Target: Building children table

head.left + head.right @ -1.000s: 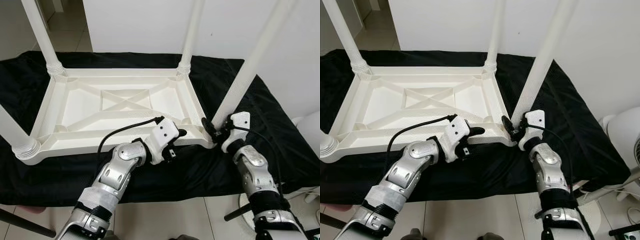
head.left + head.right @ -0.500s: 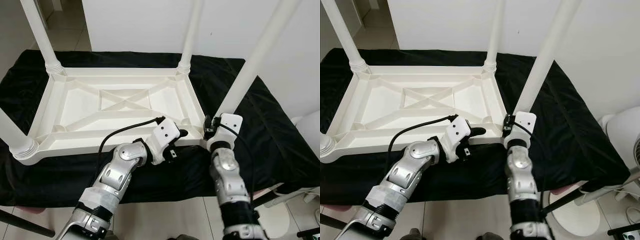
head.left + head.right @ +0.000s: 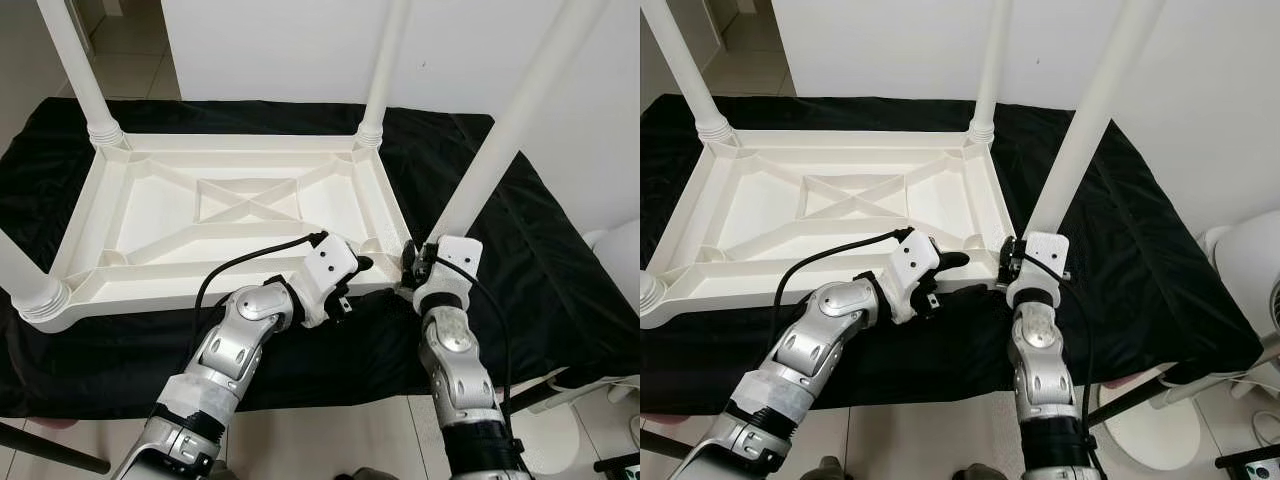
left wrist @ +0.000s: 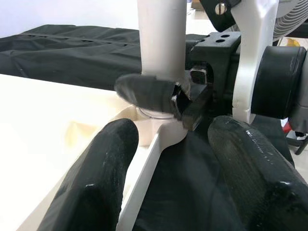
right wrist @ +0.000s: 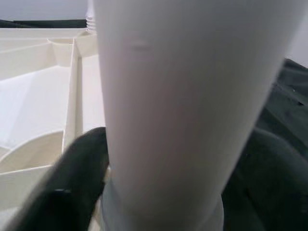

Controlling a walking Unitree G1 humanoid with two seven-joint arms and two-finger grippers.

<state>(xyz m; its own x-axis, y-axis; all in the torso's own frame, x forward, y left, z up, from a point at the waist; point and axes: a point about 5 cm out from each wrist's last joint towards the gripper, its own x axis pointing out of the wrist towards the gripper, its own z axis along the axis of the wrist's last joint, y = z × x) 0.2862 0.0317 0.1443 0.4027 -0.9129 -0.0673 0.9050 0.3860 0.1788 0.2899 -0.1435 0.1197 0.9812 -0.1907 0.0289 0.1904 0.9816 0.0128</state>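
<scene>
I've got the white children's table [image 3: 240,205] upside down on the black cloth [image 3: 520,260], filling the centre and left of my head views, its ribbed underside facing up. Three legs stand upright at the upper-left, upper-middle and lower-left corners. The fourth leg [image 3: 505,130] rises from the table's near right corner toward the upper right of the frame, tilted to the right.

My right gripper [image 3: 412,262] is at the foot of that leg, right of centre in the frame. In the right wrist view the leg [image 5: 192,106] sits between the two black fingers [image 5: 72,178], one on each side, jaws open around it.

My left gripper [image 3: 358,268] is at the table's near rim, just left of that corner. In the left wrist view its fingers [image 4: 96,183] stand wide apart, straddling the white rim, one inside the frame and one over the cloth, gripping nothing.

A white fan [image 3: 1250,260] sits at the right edge.
</scene>
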